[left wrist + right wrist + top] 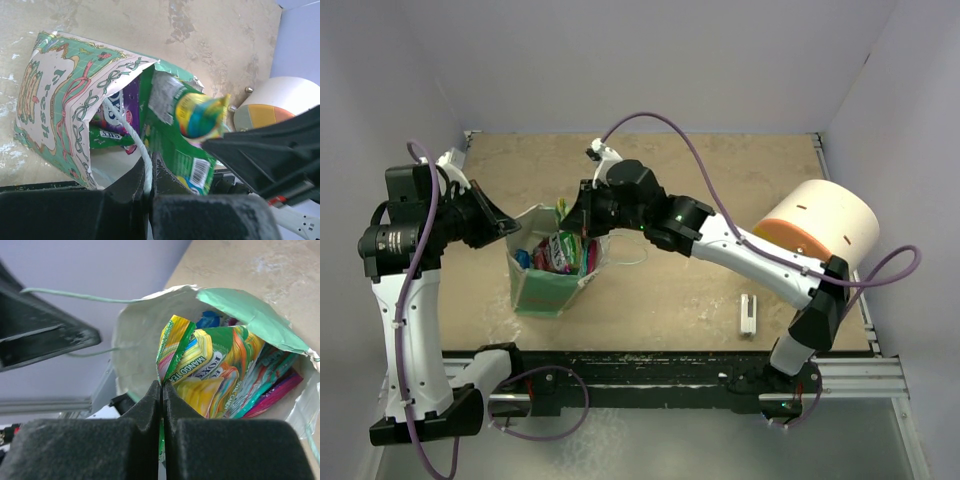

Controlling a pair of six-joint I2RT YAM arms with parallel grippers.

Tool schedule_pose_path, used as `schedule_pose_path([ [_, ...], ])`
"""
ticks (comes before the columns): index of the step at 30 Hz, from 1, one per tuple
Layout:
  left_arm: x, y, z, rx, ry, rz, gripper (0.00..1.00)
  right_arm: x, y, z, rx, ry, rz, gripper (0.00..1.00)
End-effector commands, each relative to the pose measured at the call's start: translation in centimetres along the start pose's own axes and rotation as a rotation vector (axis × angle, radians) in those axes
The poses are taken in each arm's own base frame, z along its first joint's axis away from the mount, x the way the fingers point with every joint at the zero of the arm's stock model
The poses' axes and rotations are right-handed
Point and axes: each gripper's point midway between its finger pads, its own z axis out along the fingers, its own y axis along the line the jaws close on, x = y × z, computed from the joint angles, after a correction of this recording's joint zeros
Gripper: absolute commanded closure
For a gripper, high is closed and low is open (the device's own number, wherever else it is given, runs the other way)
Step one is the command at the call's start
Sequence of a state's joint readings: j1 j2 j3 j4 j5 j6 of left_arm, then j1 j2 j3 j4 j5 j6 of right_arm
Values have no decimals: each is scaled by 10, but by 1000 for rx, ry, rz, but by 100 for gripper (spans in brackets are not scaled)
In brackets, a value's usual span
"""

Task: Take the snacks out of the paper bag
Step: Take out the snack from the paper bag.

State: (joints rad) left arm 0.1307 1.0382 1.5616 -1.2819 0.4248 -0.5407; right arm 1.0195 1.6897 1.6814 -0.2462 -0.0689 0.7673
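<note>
The mint-green paper bag [542, 285] stands open on the table left of centre, with several snacks [560, 252] showing in its mouth. My left gripper [510, 226] is at the bag's left rim, shut on the bag's white string handle [134, 136]. My right gripper [580, 218] is at the bag's upper right rim, shut on the edge of a yellow-green snack packet [200, 365] that still sits in the bag's mouth. The bag [60, 95] shows its printed side in the left wrist view, with green and purple packets [115, 117] inside. Pink and green packets [272, 385] lie behind the held one.
A big cream cylinder with an orange end [820, 232] lies at the right of the table. A small white stick [748, 313] lies near the front right. The table's back and side walls stand close around.
</note>
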Motion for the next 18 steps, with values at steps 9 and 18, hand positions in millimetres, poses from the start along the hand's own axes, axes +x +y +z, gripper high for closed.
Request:
schedule_pose_path([
  [9,-10,-6,-4,30,-75,1,100,-85,62,-84,-183,-212,-128,100],
  [18,-10,-10,-4,52,-63,47,100,-170,-18,-123,-13,-387,-95,100],
])
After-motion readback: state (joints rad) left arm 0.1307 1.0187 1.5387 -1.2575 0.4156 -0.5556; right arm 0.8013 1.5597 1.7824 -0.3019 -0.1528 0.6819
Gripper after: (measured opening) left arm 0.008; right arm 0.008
